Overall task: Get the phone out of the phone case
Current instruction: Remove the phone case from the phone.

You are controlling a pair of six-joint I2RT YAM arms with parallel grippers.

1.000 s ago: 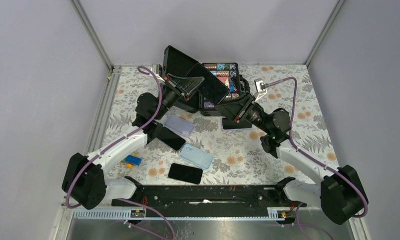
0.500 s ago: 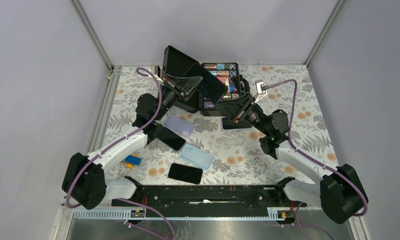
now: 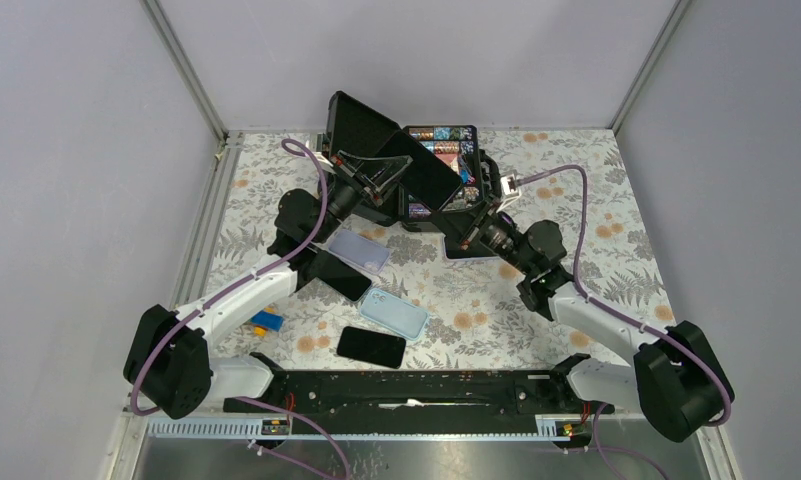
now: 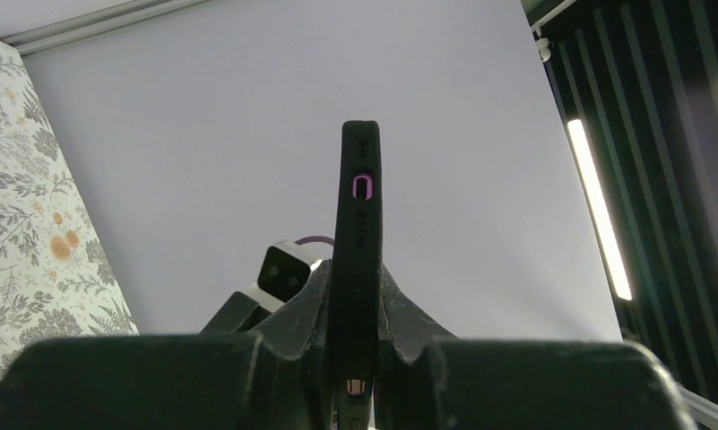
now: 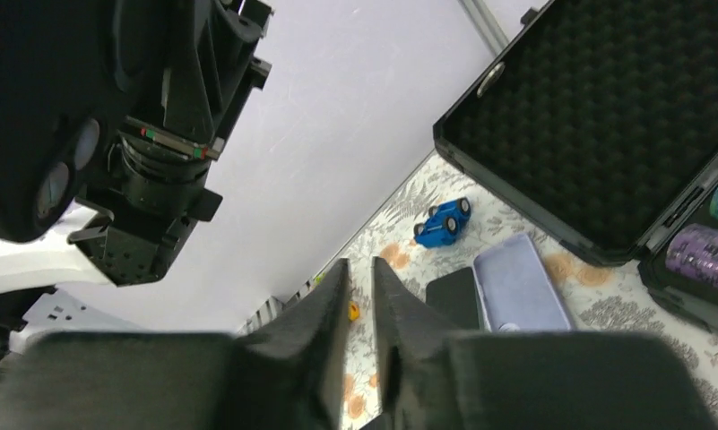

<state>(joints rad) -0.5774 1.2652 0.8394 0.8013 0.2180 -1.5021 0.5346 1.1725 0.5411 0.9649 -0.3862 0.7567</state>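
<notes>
A black phone case [image 3: 421,168] with the phone in it hangs tilted in the air over the back of the table. My left gripper [image 3: 381,170] is shut on it. In the left wrist view the case's edge [image 4: 359,224] stands upright between the fingers, with my left gripper [image 4: 355,278] clamped on both faces. My right gripper [image 3: 448,210] sits just below the case's lower right end. In the right wrist view my right gripper [image 5: 355,264] is shut to a thin slit with only table showing through. The dark case back [image 5: 32,90] fills that view's upper left.
An open black hard case [image 3: 361,120] with coloured items stands at the back. On the floral table lie a lilac case [image 3: 361,250], a black phone [image 3: 341,278], a light-blue case [image 3: 394,312], another black phone [image 3: 371,346] and a blue toy [image 3: 267,320].
My right gripper has moved left, close under the held case, and its jaws have closed from partly open. The left gripper and the case have stayed almost still.
</notes>
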